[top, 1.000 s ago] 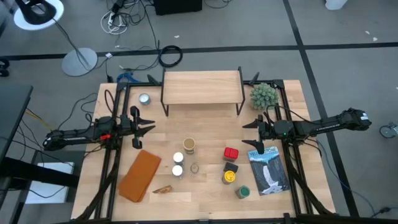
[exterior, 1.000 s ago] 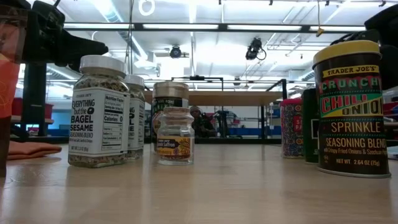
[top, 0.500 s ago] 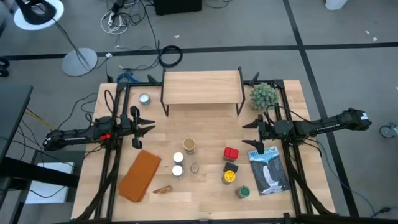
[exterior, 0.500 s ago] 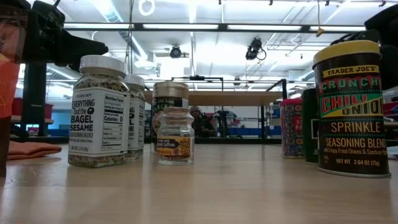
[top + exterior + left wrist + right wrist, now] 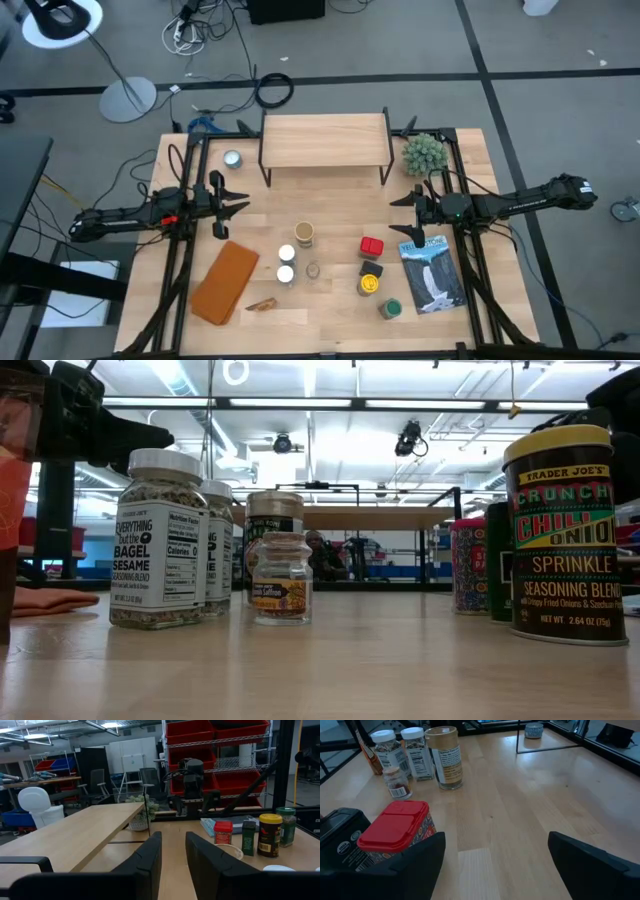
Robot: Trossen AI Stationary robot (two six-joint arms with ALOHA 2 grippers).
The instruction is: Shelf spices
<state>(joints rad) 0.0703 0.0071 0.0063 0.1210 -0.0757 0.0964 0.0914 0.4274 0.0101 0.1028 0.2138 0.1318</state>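
the left pincer (image 5: 236, 204) hovers over the left side of the desk (image 5: 330, 310) with its two fingers (image 5: 147, 857) only a narrow gap apart, holding and touching nothing. the right pincer (image 5: 400, 213) hovers over the right side with its fingers (image 5: 422, 855) spread wide, also empty.

the shelf (image 5: 325, 140) stands at the desk's back edge, behind and between the two pincers, and its wooden top carries no jar. the spices sit in the open middle, in front of both pincers. nearest the left pincer are a tan-topped jar (image 5: 304, 234), two white-topped jars (image 5: 286, 254) one behind the other, and a small clear jar (image 5: 313, 270). nearest the right pincer, just in front of its fingers, stand a red-topped tin (image 5: 372, 246), a dark tin (image 5: 371, 267), a yellow-topped tin (image 5: 370, 285) and a green-topped jar (image 5: 390, 307).

an orange cloth (image 5: 226, 282) lies in front of the left pincer, with an amber item (image 5: 262, 304) beside its near end. a flat round silver tin (image 5: 233, 158) rests behind the left pincer, near the shelf's left legs. a spiky green plant ball (image 5: 423, 152) sits behind the right pincer, and a booklet (image 5: 432, 273) lies on its outer side, in front.

bare wood runs between the two pincers and from the jars back to the shelf. beyond the desk are a grey floor (image 5: 400, 40) with cables and a white lamp base (image 5: 128, 98).
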